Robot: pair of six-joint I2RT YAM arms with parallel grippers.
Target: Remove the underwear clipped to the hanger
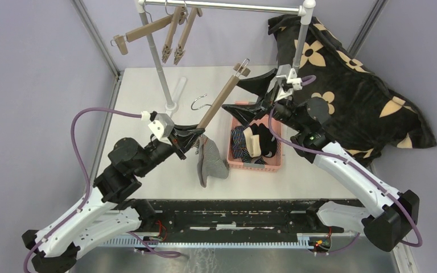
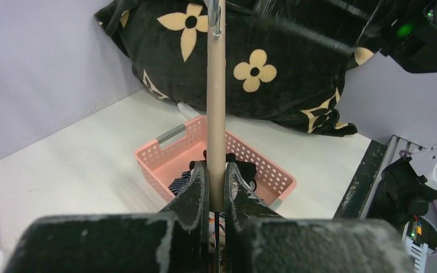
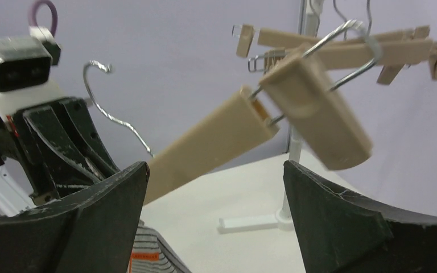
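Note:
My left gripper (image 1: 195,135) is shut on the lower end of a tilted wooden hanger (image 1: 222,96); its bar (image 2: 216,114) is pinched between the jaws (image 2: 216,185). The grey-and-white striped underwear (image 1: 209,162) hangs from that end, its edge also showing in the right wrist view (image 3: 148,256). My right gripper (image 1: 243,98) stands open beside the hanger's raised end with nothing in it; the bar (image 3: 205,145) and its free clip (image 3: 313,108) lie just beyond the gripper (image 3: 213,196). The navy striped underwear (image 1: 240,143) and a black pair with a beige waistband (image 1: 259,142) lie in the pink basket (image 1: 256,164).
A white rail stand (image 1: 162,74) at the back carries several more wooden clip hangers (image 1: 173,31). A big black flower-print cushion (image 1: 353,96) fills the back right. The held hanger's wire hook (image 1: 200,102) points towards the stand's base.

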